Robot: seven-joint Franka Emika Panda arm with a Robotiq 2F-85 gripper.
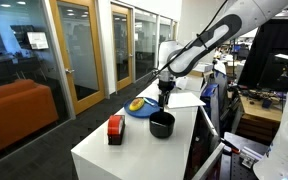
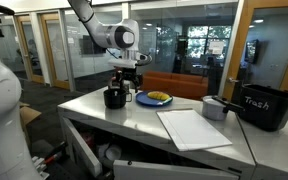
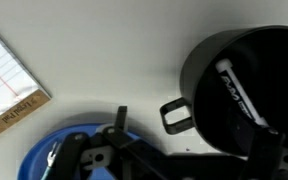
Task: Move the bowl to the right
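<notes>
Hand (image 3: 209, 103) spread apart over the bowl (image 3: 274, 60) rim, contact unclear; blue plate (image 3: 34, 165) cut off

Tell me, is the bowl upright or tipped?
Upright. The bowl sits on its base on the table, its open mouth facing up.

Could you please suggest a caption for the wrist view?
Pincer straddling the black bowl's rim, blue plate beside it on the white table.

an office with a lab corner: glass-walled rooms (image 1: 84, 50) with wood-framed doors (image 1: 121, 45) along the left of the frame, an orange sofa (image 1: 14, 108), a cluttered bench (image 1: 266, 98) at far right, a bin (image 2: 267, 106) marked "trash".
</notes>
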